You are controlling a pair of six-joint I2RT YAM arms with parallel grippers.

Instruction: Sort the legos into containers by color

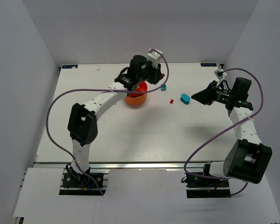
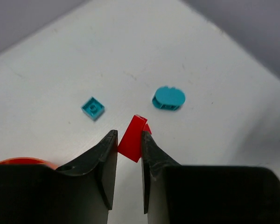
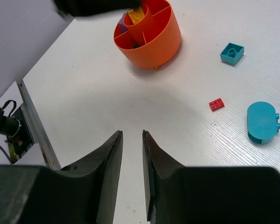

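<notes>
The orange-red divided bowl stands at the back centre of the table; it also shows in the right wrist view with a yellow brick in its hub. My left gripper hovers behind and to the right of the bowl, shut on a red lego plate held tilted between its jaws. On the table right of the bowl lie a cyan square brick, a small red brick and a cyan oval piece. My right gripper is just right of the oval piece, empty, its jaws a narrow gap apart.
White walls close in the table on the left, back and right. The left arm's purple cable loops over the table's left side. The bowl's rim shows at the lower left of the left wrist view.
</notes>
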